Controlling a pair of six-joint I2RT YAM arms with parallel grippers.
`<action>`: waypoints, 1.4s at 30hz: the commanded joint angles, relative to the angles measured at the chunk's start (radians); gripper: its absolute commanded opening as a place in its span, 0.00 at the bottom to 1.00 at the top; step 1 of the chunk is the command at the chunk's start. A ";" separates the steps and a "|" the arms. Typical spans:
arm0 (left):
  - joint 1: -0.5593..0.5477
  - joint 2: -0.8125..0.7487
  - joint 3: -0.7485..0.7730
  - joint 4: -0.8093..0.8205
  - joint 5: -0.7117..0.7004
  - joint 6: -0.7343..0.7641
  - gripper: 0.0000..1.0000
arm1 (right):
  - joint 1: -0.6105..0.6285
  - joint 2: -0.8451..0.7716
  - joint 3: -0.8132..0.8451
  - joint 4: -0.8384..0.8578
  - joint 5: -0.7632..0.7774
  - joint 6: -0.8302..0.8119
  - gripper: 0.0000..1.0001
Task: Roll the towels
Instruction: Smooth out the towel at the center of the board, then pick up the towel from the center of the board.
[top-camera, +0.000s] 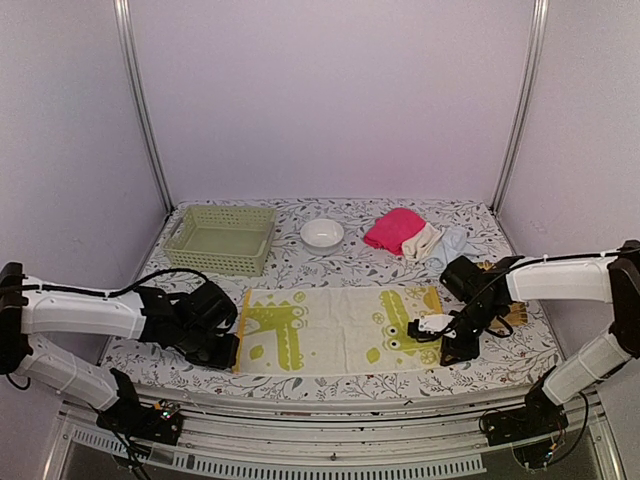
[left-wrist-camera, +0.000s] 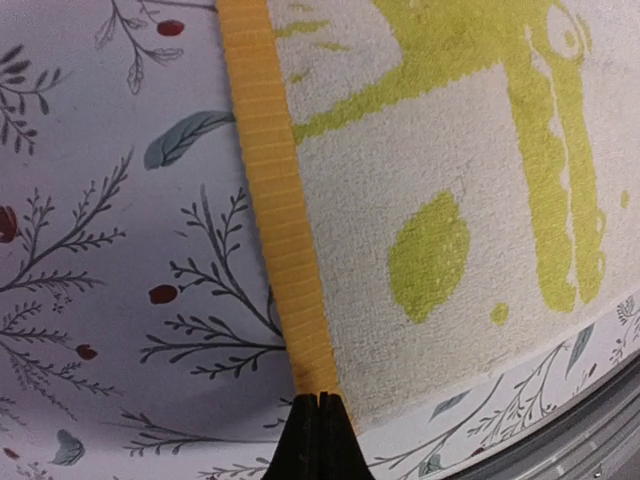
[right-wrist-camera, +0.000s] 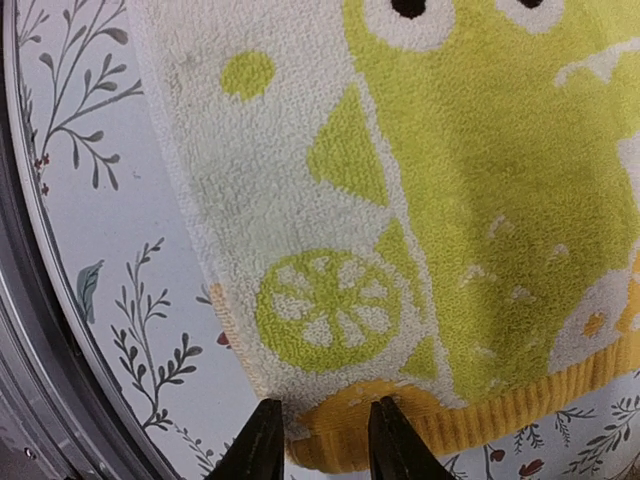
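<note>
We see the yellow-green-and-cream towel (top-camera: 335, 325) spread flat across the near middle of the table (top-camera: 330, 262). The left gripper (left-wrist-camera: 320, 402) is closed at its near-left corner, and the right gripper (right-wrist-camera: 324, 408) has its jaws apart over the yellow hem at the near-right corner. By our reckoning no rolling has begun. The pink towel (top-camera: 392, 228), cream towel (top-camera: 422, 241) and pale blue towel (top-camera: 452, 246) lie heaped at the far right.

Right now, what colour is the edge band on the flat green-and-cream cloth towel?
Orange-yellow ribbed edge band, clearest in the left wrist view.

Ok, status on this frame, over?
Left gripper shut at green-and-cream towel's near-left corner. Right gripper open over its near-right corner. Towel flat, unrolled. Behind, apart: basket, bowl.
</note>
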 joint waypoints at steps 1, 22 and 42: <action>-0.004 -0.053 0.140 -0.112 0.013 0.071 0.00 | -0.003 -0.099 0.070 -0.058 -0.040 -0.003 0.36; 0.420 0.254 0.339 0.239 0.070 0.359 0.47 | -0.474 0.365 0.580 0.127 -0.284 0.280 0.38; 0.437 0.354 0.336 0.310 0.084 0.368 0.35 | -0.351 0.510 0.613 0.099 -0.098 0.287 0.27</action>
